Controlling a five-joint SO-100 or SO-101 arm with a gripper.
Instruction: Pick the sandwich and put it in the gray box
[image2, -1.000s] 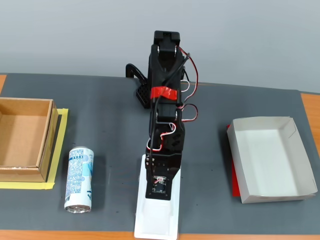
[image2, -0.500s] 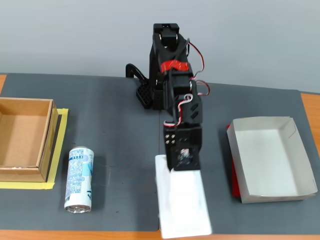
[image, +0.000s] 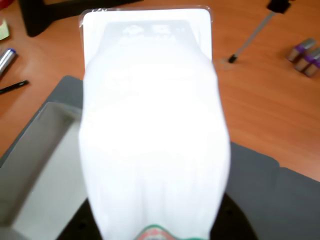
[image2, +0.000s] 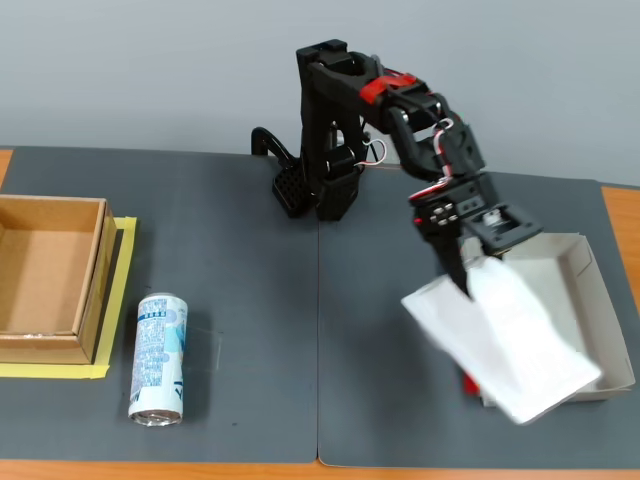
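Fixed view: the arm is swung out toward the right of the picture, with the sandwich (image2: 505, 345) hanging off the fingers (image2: 468, 268) in mid-air, tilted, far end drooping down and away.
Grip: fingers are pinching the sandwich by one short end, near its corner. You can't really see the tips, they're buried behind the plastic, but the pack is off the desk (image2: 250, 300) so it has to be clamped.
Why that hold: grabbing an end makes sense for a flat, floppy pack, since the rest just trails below the fingers. My guess is it'll swing a bit.
Where the sandwich sits: out past the fingers, overlapping the near wall of the gray box (image2: 580, 262), partly over the tray and partly over the dark mat.
Wrist view: the sandwich (image: 152, 125) fills nearly the whole picture, washed out white, with a bit of green and red label down at the fingers' end. The gray box (image: 35, 170) shows to the left of it.
Task progress: looks like the carry step, nearly there but not centred over the tray yet.
Next move, as I see it: shift further over the box so the hanging end clears the wall, then let go.
Risk: dropping now could leave it straddling the rim.
Other stuff: drink can (image2: 158, 358) and brown cardboard box (image2: 50, 280) sit well away from the fingers, not involved.
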